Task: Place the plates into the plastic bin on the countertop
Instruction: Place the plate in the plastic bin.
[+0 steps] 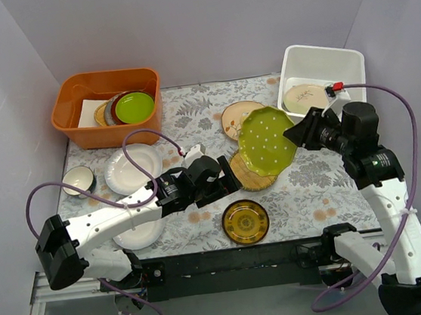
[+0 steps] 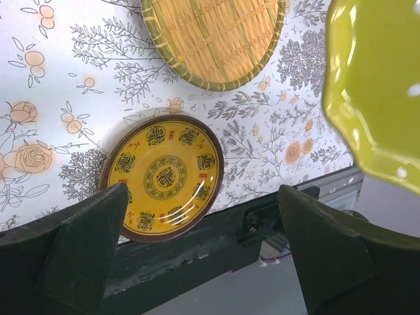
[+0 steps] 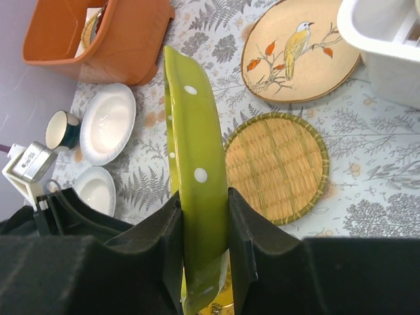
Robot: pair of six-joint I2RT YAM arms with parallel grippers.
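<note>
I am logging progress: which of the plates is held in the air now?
The dotted lime-green plate, held on edge in the right gripper. The woven-look plate, bird plate and amber plate lie flat on the countertop.

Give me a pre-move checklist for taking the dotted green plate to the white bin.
1. Grip: the right gripper is shut on the dotted plate, clamped on its rim: ok.
2. Lift: the dotted plate is off the countertop, held on edge: ok.
3. Room: the plastic bin shows only a cream plate inside: ok.
4. Other arm: the left gripper is open and empty above the amber plate: ok.
5. Clearance between the left gripper and the dotted plate: close, but not touching.
</note>
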